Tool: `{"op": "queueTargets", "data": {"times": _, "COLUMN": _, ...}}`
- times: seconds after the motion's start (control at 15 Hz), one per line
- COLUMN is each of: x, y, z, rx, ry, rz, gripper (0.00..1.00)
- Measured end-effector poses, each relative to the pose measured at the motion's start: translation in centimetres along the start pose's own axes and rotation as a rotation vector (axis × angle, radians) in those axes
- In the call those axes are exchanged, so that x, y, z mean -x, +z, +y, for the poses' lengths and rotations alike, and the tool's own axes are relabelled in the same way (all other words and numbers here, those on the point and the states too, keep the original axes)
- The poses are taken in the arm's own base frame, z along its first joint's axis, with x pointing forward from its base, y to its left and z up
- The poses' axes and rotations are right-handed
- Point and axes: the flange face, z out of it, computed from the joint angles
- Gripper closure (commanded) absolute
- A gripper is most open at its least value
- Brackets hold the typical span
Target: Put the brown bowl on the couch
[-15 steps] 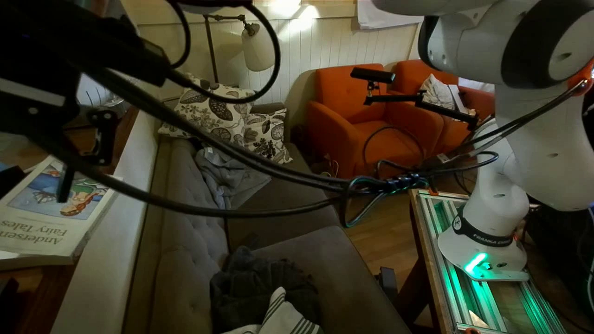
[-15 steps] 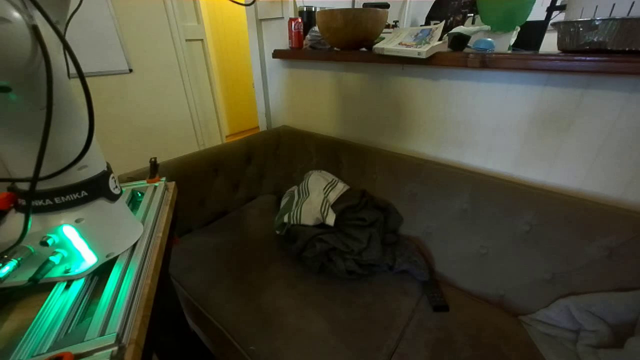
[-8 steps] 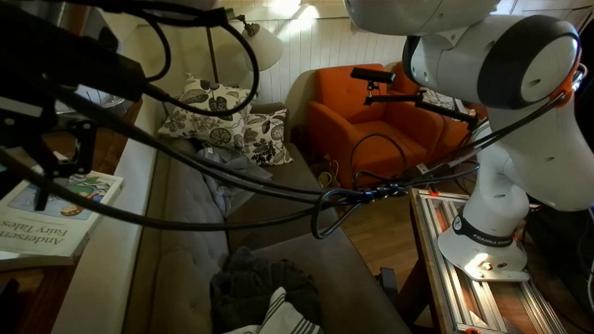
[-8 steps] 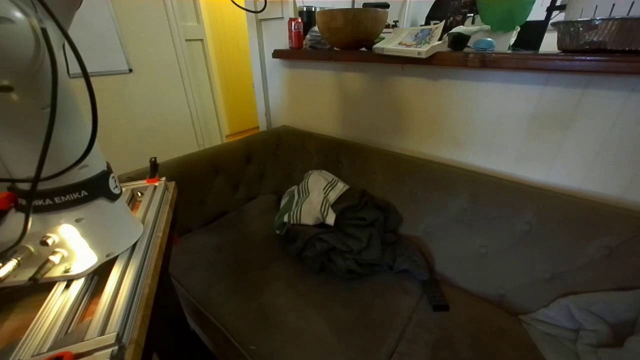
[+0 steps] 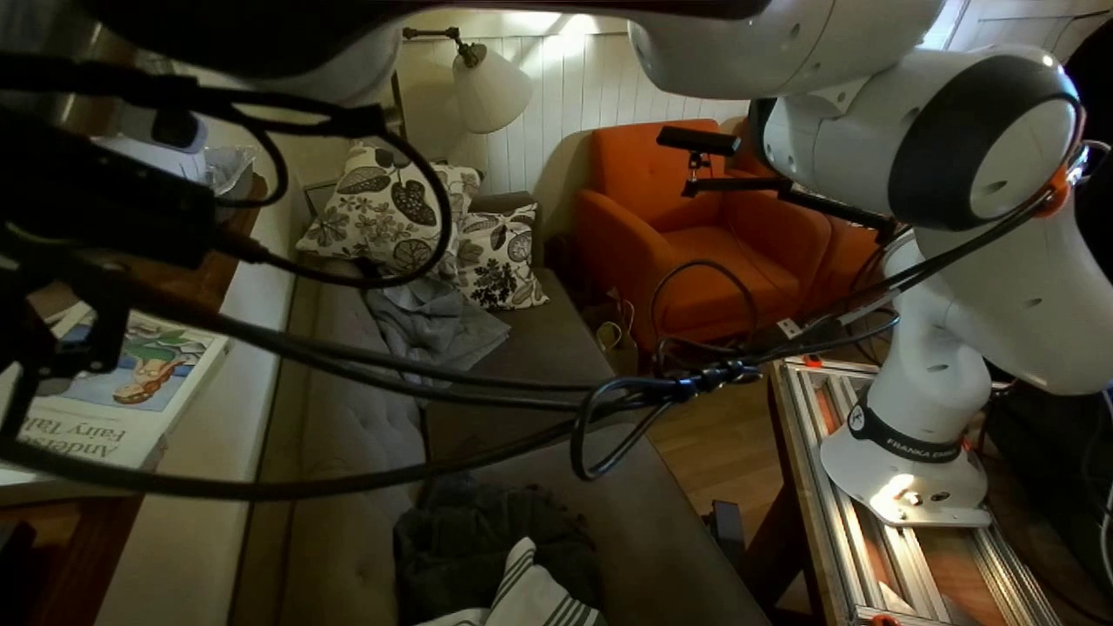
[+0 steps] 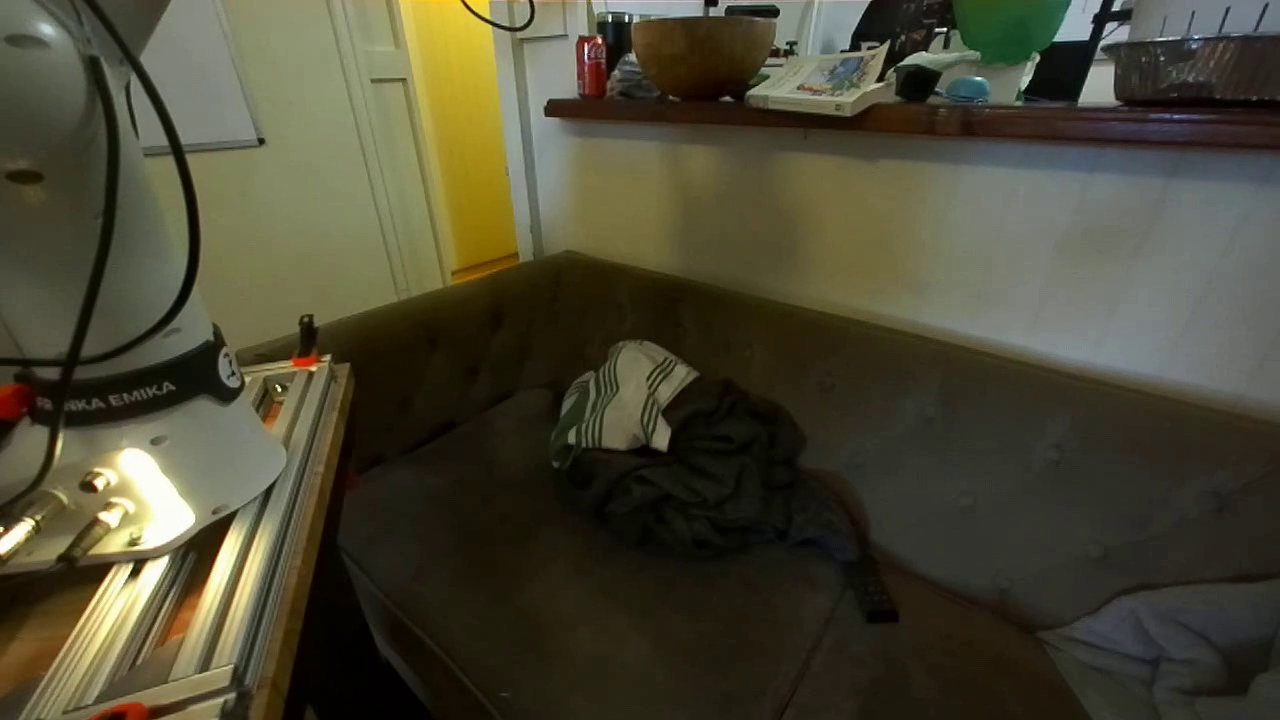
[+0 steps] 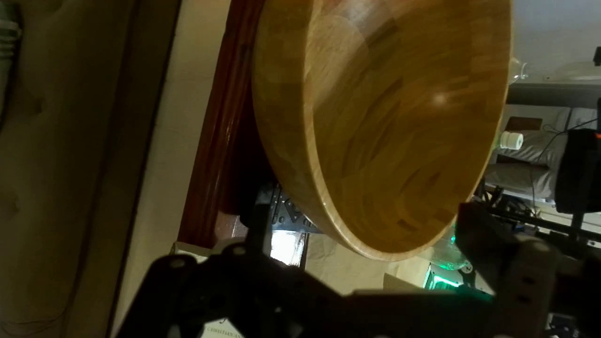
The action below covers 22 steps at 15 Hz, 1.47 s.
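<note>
One brown bowl, hand spread nearby

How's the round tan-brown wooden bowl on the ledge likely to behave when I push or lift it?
The tan-brown wooden bowl looks stiff: its thick rim should barely flex. Its inside gleams, so the smooth finish may be slippery. Its rounded sides taper downward, so a sideways push could rock or tip it.
</note>
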Motion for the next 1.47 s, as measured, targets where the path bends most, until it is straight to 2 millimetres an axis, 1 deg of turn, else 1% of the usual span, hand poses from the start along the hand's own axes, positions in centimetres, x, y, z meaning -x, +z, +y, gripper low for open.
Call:
{"op": "queueTargets", "data": {"times": 0.2, "x": 0.2, "y": 1.7, "z": 0.5, "rx": 0.032, "ry": 0.021, "rz": 0.033, "gripper": 0.00}}
{"op": "queueTargets", "data": {"times": 0.4, "x": 0.2, "y": 2.7, "z": 1.1, "rx": 0.072, "ry": 0.022, "rz": 0.034, "gripper": 0.00}}
{"op": "queueTargets", "data": {"times": 0.67, "x": 0.6, "y": 3.2, "z": 1.5, "rx": 0.109, "ry": -0.013, "rz": 0.013, "gripper": 0.00}}
{"op": "queueTargets", "data": {"times": 0.93, "x": 0.8, "y": 3.4, "z": 1.0, "rx": 0.099, "ry": -0.059, "rz": 0.008, "gripper": 0.00}}
{"op": "queueTargets", "data": {"times": 1.07, "x": 1.1, "y": 3.9, "z": 1.0, "rx": 0.110, "ry": -0.081, "rz": -0.008, "gripper": 0.00}}
{"op": "queueTargets", "data": {"times": 1.2, "x": 1.4, "y": 4.7, "z": 1.4, "rx": 0.149, "ry": -0.095, "rz": -0.029, "gripper": 0.00}}
{"op": "queueTargets", "data": {"times": 1.27, "x": 1.5, "y": 5.1, "z": 1.7, "rx": 0.175, "ry": -0.101, "rz": -0.038, "gripper": 0.12}}
{"op": "queueTargets", "data": {"times": 1.33, "x": 1.5, "y": 5.4, "z": 2.1, "rx": 0.204, "ry": -0.105, "rz": -0.044, "gripper": 0.27}}
{"op": "queueTargets", "data": {"times": 1.47, "x": 1.5, "y": 5.4, "z": 2.3, "rx": 0.236, "ry": -0.115, "rz": -0.048, "gripper": 0.41}}
